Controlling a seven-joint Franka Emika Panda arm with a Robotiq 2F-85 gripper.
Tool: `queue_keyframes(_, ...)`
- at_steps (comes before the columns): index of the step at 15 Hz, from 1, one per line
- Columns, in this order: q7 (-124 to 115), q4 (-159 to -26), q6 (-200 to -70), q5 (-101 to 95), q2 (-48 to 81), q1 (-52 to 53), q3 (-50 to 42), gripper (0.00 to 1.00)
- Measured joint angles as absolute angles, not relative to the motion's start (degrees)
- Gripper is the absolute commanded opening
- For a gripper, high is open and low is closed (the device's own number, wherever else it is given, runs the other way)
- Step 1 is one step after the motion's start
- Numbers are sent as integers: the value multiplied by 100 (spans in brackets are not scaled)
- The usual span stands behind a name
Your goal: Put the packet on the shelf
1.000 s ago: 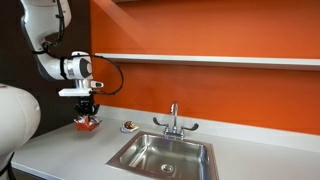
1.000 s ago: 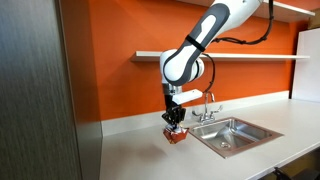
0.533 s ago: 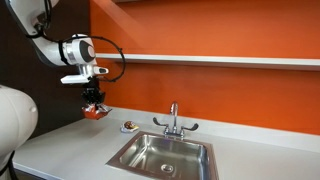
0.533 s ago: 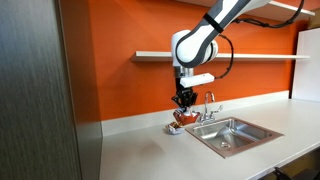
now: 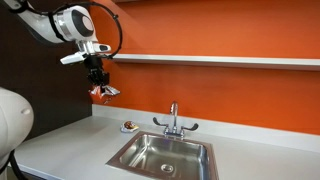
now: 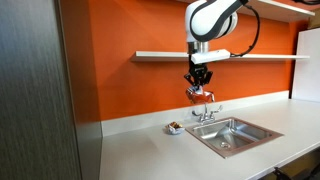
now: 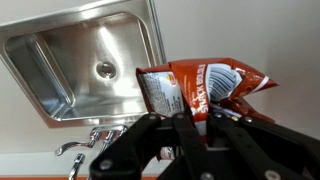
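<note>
The packet (image 5: 102, 91), just one, hangs in the air, lower than the one long shelf (image 5: 220, 60) and high above the desk (image 5: 60, 150). We see two fingers (image 7: 188, 128) squeezing it tight. One sink (image 5: 165, 155) sits nearby.

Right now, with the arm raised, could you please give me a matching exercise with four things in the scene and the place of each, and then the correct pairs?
Things:
1. red crinkly packet
2. long white-grey wall shelf
3. stainless steel sink
4. small roundish red-and-white object

Places:
A. set into the grey countertop
B. held in the air by the gripper
C. lying on the countertop beside the sink
D. fixed along the orange wall

Pairs: 1-B, 2-D, 3-A, 4-C.
</note>
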State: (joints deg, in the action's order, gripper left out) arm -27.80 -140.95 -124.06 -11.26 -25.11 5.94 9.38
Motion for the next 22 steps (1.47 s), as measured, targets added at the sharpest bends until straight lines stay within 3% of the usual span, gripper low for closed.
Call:
queue_keyframes(9, -2900, -13201, -11908, -1350, -3337, 325, 1395, 2)
queue_keyframes(22, -2899, -11469, -11914, -2000, -2710, -92, 1507, 2)
